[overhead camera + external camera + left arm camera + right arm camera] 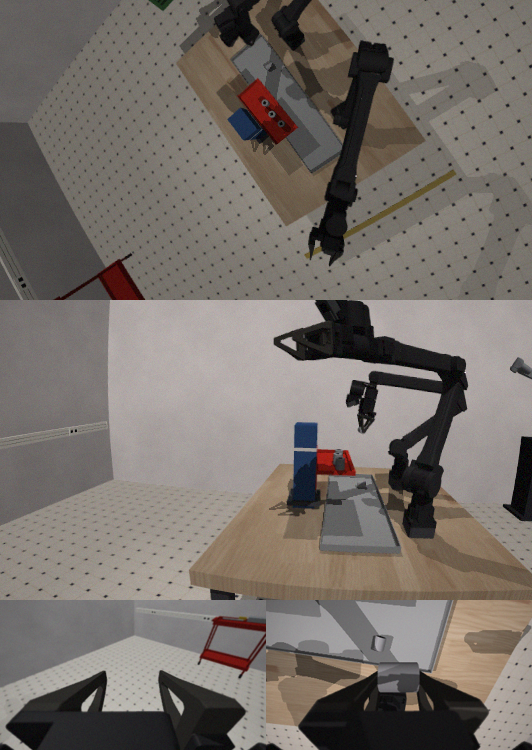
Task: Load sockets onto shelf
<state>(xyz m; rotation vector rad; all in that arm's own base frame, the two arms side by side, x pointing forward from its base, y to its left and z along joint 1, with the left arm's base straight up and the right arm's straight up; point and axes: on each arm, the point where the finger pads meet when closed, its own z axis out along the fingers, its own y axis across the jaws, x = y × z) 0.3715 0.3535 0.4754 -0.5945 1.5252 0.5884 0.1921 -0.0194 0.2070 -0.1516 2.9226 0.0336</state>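
Observation:
The red shelf [257,90] [326,464] hangs on the blue post [242,123] [305,477]. Its upper edge looks near the height of the white band [305,449]; the exact gap cannot be told. Three grey sockets [265,103] [271,114] [281,124] stand in a row inside its rim. Another socket [270,66] [361,485] [380,643] is in the grey tray. My right gripper [398,675] [362,430] is shut on a grey socket, raised above the tray's end. My left gripper [132,675] [320,260] is open and empty, high and away from the shelf.
The shallow tray [252,52] [380,535] [417,627] lies beside the post on the wooden table [292,207] [280,565]. The post stands near the table's long edge. A red cart [225,660] [120,280] stands off on the floor.

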